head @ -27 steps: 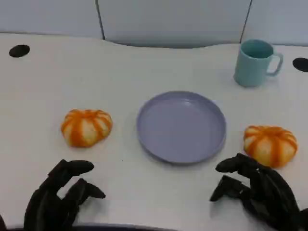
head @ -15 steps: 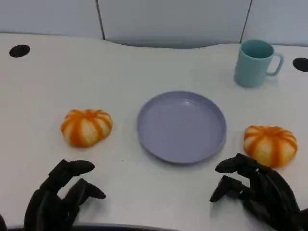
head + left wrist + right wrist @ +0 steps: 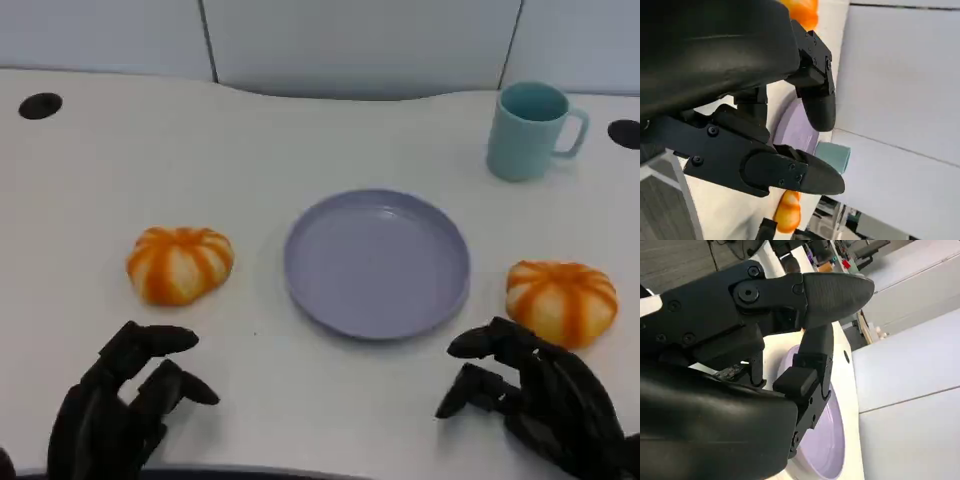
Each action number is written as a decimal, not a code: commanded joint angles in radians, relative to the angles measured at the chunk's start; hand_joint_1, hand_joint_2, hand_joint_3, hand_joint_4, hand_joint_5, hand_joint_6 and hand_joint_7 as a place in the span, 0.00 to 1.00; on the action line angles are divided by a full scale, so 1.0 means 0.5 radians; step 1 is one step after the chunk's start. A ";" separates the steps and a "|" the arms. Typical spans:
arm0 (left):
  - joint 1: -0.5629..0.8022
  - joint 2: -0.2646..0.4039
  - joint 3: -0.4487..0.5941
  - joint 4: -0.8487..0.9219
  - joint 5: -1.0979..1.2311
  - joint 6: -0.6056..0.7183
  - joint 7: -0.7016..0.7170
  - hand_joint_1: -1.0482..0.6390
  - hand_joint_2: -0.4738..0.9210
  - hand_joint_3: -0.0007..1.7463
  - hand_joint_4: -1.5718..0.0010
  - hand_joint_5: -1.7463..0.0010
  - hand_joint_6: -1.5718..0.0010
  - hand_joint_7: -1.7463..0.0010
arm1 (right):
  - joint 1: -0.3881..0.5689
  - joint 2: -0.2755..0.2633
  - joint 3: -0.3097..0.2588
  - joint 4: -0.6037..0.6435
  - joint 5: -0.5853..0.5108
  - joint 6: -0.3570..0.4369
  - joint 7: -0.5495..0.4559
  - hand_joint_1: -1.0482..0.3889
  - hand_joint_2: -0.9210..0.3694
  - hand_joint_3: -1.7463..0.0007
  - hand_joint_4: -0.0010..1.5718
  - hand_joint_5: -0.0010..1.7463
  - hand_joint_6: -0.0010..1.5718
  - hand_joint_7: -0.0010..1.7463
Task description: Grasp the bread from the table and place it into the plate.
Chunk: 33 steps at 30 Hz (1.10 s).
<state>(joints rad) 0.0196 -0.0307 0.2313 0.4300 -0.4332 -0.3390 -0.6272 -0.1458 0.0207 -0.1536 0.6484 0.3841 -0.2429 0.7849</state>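
Hands, head view: two. Left hand (image 3: pixel 120 405) at the near table edge, fingers spread apart and holding nothing; right hand (image 3: pixel 535 395) at the near edge opposite, fingers likewise apart and empty, its fingertips just short of the right bread.

Bread, head view: two orange-and-white striped buns. Left bread (image 3: pixel 180 264) lies on the table beside the plate's left rim, apart from it; right bread (image 3: pixel 561 300) lies beside the plate's right rim, also apart. Neither is touched by a hand.

Plate (image 3: pixel 377 263), head view: one, lavender, round, bare, between the two buns at the table's centre.

Other items, head view: one teal mug (image 3: pixel 530 130), upright, handle to the right, well behind the right bread. Two dark round holes in the white table (image 3: pixel 300 140), one at each far side. Nothing lies between either hand and the bun ahead of it.

Left wrist view: black fingers (image 3: pixel 815 105) apart, nothing between them; beyond them part of the plate, the mug and both buns, partly hidden.

Right wrist view: black fingers (image 3: pixel 832 290) apart and empty; plate rim beyond.
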 commanded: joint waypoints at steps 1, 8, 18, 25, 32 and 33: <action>0.014 0.041 -0.008 -0.008 0.021 -0.062 -0.016 0.15 1.00 0.15 0.77 0.04 0.83 0.23 | 0.031 -0.015 -0.006 -0.038 0.009 0.030 -0.020 0.38 0.00 0.76 0.47 0.74 0.45 0.54; 0.015 0.046 -0.017 -0.004 0.016 -0.071 -0.011 0.15 1.00 0.15 0.77 0.04 0.83 0.22 | 0.033 -0.014 -0.007 -0.044 0.008 0.035 -0.022 0.38 0.00 0.76 0.47 0.73 0.45 0.54; 0.015 0.048 -0.020 -0.002 0.014 -0.073 -0.010 0.15 1.00 0.15 0.77 0.04 0.83 0.22 | 0.034 -0.014 -0.007 -0.045 0.008 0.036 -0.022 0.38 0.00 0.76 0.48 0.73 0.45 0.54; 0.015 0.048 -0.020 -0.002 0.013 -0.073 -0.010 0.15 1.00 0.15 0.77 0.04 0.83 0.22 | 0.034 -0.014 -0.007 -0.045 0.008 0.036 -0.022 0.38 0.00 0.76 0.48 0.73 0.45 0.54; -0.012 0.263 -0.069 -0.462 0.741 -0.347 0.282 0.16 1.00 0.17 0.84 0.01 0.86 0.22 | 0.037 0.000 0.004 -0.046 -0.001 0.022 -0.025 0.38 0.00 0.76 0.48 0.73 0.45 0.54; -0.052 0.358 -0.063 -0.634 1.099 -0.412 0.443 0.20 1.00 0.17 0.91 0.11 0.87 0.39 | 0.035 0.002 0.006 -0.041 -0.003 0.021 -0.025 0.38 0.00 0.76 0.48 0.73 0.45 0.54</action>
<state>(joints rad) 0.0415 0.0063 0.1964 0.3488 -0.2950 -0.4260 -0.5909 -0.1378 0.0270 -0.1519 0.6370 0.3839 -0.2310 0.7797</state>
